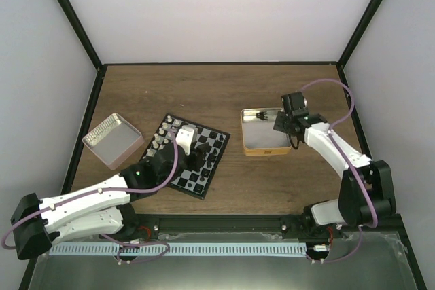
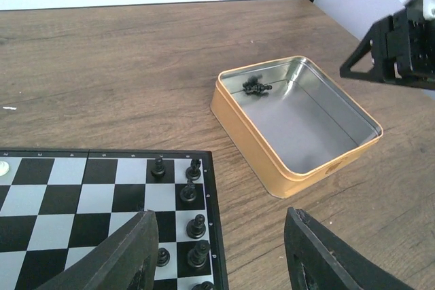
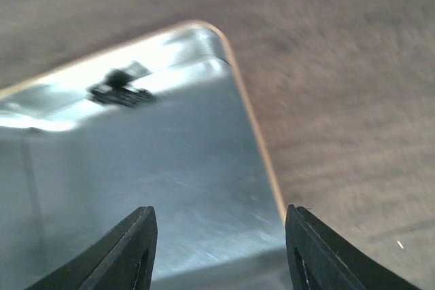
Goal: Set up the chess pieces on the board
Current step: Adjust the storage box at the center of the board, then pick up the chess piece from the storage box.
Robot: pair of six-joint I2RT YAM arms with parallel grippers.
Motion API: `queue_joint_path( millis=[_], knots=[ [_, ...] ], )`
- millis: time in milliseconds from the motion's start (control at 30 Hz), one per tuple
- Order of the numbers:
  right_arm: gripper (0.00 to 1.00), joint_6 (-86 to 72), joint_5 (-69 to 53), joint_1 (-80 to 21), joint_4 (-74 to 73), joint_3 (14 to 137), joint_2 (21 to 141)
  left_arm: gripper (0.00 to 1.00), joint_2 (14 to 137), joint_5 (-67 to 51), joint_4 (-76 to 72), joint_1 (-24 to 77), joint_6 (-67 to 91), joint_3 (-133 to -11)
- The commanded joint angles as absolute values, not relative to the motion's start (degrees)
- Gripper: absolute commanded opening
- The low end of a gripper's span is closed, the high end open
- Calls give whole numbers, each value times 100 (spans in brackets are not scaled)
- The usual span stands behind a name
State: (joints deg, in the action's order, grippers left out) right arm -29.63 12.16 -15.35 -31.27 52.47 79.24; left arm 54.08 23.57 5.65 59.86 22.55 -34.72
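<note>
The board (image 1: pixel 214 139) lies on the brown table (image 1: pixel 224 93). From above, with 12 o'clock at the far wall, it sits a bit toward 8 o'clock from the middle of the table. It is turned a little. White pieces (image 1: pixel 163 135) stand in a row along its 10 o'clock edge. Black pieces (image 2: pixel 194 169) stand by the other edge, at 4 o'clock.

The left gripper (image 2: pixel 219 214) hangs over the board, on the side with the black pieces. Its two fingers are spread apart, and nothing is between them.

A gold tin (image 1: pixel 266 151) sits at 3 o'clock from the middle of the table. It is near the board but does not touch it. By the middle of its 12 o'clock edge lies a little heap (image 3: pixel 121 87) of black pieces. It is too blurry to count them.

The right gripper (image 3: pixel 219 210) hangs over the gold tin, near its 2 o'clock corner. Its fingers are wide apart too, and they hold nothing.

A silver and pink tin (image 1: pixel 112 142) sits at 9 o'clock, near the white side of the board. No piece can be seen in it.
</note>
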Motion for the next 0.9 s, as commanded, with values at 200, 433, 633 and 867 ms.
queue_joint_path(
  millis=[200,433,633,867],
  knots=[
    [52,-2025,-57,-1690,-1772,5739,8723,54,5524,2457,542,5904,2506,-3712],
    [51,-1814,-177,-1701,-1245,5927,9548,55,5534,2434,569,5878,2565,-3709],
    [57,-1415,409,-1833,-1805,6391,10270,55,5528,2431,567,5857,2551,-3684],
    [58,-1170,95,-1902,-1799,6464,10487,55,5537,2424,564,5831,2505,-3699]
  ],
)
